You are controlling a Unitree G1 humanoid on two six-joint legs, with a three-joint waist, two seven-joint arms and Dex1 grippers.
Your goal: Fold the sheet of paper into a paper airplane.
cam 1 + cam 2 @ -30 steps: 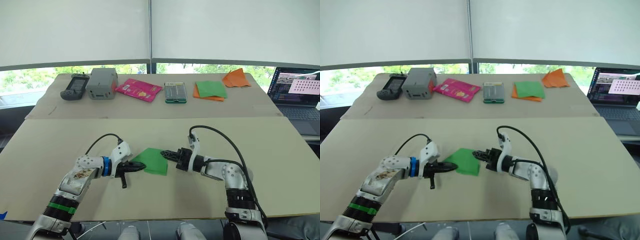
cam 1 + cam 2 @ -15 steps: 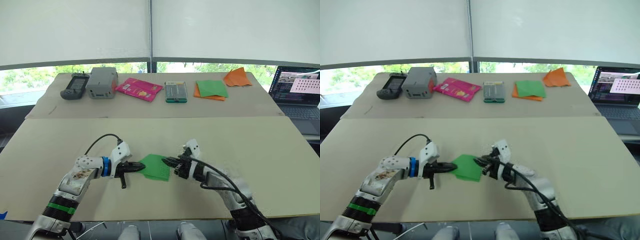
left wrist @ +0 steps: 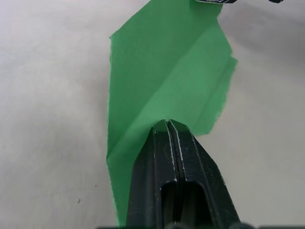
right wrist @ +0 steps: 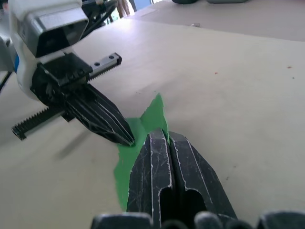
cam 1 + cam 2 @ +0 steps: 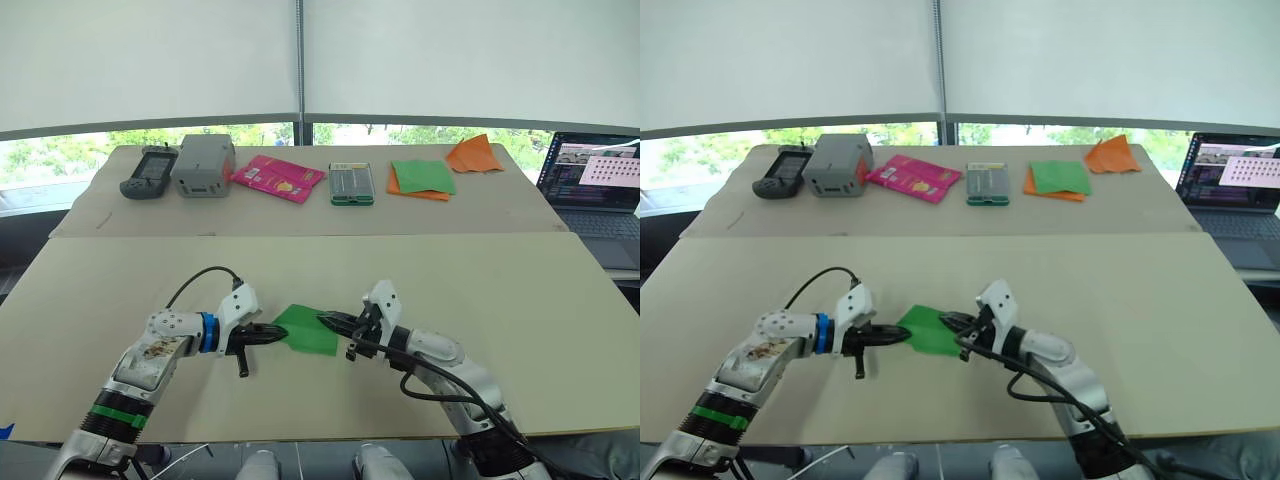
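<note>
Green paper [image 5: 308, 331] low in the centre of the head view, partly folded, creased lengthwise. Pinched at opposite ends: left gripper [image 5: 281, 335] clamped tight on its left tip, right gripper [image 5: 328, 320] clamped tight on its right edge. Likely held taut between both to keep the layers aligned while the crease sets. Not yet an airplane.

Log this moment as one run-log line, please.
stage: folding | left tool: shut on paper | right tool: shut on paper | airplane: not yet formed
</note>
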